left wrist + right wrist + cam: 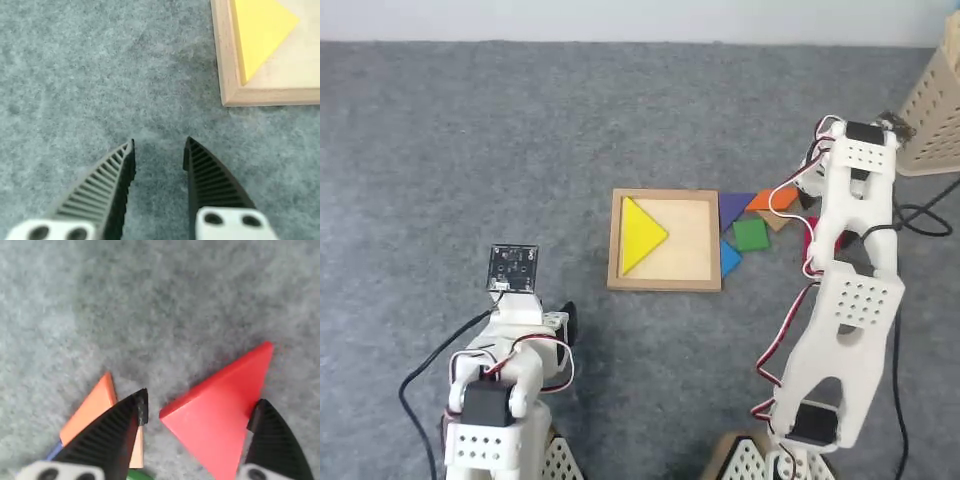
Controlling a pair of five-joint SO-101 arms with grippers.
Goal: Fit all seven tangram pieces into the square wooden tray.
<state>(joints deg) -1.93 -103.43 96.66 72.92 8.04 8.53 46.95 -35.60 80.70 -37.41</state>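
Square pale wooden tray [665, 285], flat, with low raised rim. Inside, 1 large yellow triangle [640, 234], long edge along the wall farthest from the loose pieces, apex toward the tray's middle. Just outside the opposite wall, 5 flat pieces clustered: purple piece [732, 206], orange piece [768, 199], tan piece, green square [751, 234], blue piece [729, 258] against the rim. Beyond those, red triangle [225, 415], flat, near the orange piece but apart from it.

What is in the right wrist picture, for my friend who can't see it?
A red triangle tangram piece lies between the black fingers of the open right gripper, on grey felt. An orange triangle piece lies beside one finger.
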